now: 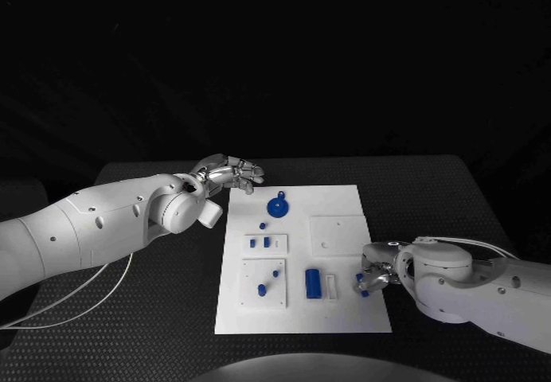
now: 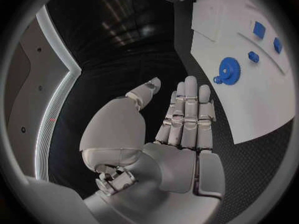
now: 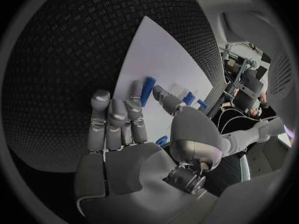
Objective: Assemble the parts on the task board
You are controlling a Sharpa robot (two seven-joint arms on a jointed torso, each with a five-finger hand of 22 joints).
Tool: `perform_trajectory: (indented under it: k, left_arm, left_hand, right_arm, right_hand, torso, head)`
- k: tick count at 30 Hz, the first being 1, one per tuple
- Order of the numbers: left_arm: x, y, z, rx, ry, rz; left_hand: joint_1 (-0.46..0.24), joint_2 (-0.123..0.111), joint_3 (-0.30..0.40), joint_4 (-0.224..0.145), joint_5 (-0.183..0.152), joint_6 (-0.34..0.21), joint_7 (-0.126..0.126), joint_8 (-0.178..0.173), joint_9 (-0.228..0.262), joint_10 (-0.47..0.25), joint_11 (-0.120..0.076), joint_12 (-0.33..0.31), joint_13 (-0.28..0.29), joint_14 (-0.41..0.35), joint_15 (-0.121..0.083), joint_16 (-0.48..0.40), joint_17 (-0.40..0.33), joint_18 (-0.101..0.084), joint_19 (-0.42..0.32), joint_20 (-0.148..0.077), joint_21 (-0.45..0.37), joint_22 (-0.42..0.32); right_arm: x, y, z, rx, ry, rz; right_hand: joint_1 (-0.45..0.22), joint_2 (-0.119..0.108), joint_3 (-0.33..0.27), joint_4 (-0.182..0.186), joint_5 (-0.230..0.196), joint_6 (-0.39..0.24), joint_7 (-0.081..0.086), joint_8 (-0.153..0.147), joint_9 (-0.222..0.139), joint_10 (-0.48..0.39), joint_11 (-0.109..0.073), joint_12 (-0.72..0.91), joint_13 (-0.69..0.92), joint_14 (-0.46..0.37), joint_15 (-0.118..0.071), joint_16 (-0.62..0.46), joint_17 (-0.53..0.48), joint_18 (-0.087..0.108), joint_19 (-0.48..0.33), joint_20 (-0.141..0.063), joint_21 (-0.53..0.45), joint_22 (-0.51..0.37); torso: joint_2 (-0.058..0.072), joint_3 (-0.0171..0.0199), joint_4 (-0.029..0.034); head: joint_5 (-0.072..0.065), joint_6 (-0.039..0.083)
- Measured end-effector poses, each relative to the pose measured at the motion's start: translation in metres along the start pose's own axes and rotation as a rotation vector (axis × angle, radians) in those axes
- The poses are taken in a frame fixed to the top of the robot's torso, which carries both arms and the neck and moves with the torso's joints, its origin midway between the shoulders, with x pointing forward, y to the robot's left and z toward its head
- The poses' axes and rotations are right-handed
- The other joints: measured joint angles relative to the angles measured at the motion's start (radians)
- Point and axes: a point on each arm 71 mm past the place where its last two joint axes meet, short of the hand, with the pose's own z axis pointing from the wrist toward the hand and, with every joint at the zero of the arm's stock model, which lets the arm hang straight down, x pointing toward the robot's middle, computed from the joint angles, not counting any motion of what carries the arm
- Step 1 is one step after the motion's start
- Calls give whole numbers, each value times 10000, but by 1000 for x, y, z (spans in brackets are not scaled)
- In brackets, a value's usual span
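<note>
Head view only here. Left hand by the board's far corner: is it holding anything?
Observer: No. The left wrist view shows the left hand with its fingers straight and side by side, palm bare.
Operator: Is it over the board?
Observer: No. It hangs over the black table, and the task board edge runs beside the fingers.
Operator: Right hand pinching a part?
Observer: It doesn't look so. The right wrist view shows the right hand with straight fingers and the thumb apart, white board between them. A long blue part lies between the index fingertip and the thumb tip.
</note>
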Motion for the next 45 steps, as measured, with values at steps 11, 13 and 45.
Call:
perform_trajectory:
  k: [11,13,45]
  left_arm:
    - [0,0,-1,-10,27,1]
    - [0,0,-1,-11,28,1]
    - [1,0,0,-42,90,24]
  left_hand:
    - [0,0,0,0,0,0,0,0,0,-1,0,0,-1,0,0,0,0,-21,0,0,0,4]
    - [0,0,0,0,0,0,0,0,0,-1,-1,0,-1,0,0,0,8,-52,0,0,0,4]
    - [0,0,-27,27,0,0,0,0,-1,-5,-5,0,-4,0,0,0,27,58,-1,2,0,-1]
  right_arm:
    - [-1,7,0,-243,-795,-707]
    - [-2,8,0,-281,-825,-704]
    - [9,-12,-9,386,282,4714]
  right_hand:
    - [422,181,204,-282,-12,-36,-35,-77,-55,33,-36,-7,6,-10,13,-42,12,0,18,-14,-2,-20]
    - [507,211,274,-323,-26,-36,-36,-155,-53,33,-36,-71,-41,-10,14,-86,12,1,18,-14,-2,-27]
    - [856,280,1569,-1037,998,-133,26,-1920,-517,92,51,-312,23,83,97,-274,152,-8,-40,114,-3,-34]
  torso:
    - [2,-1,4]
    - [2,-2,5]
    - [0,-4,5]
  head:
    - [7,-25]
    - [7,-19]
    - [15,-21]
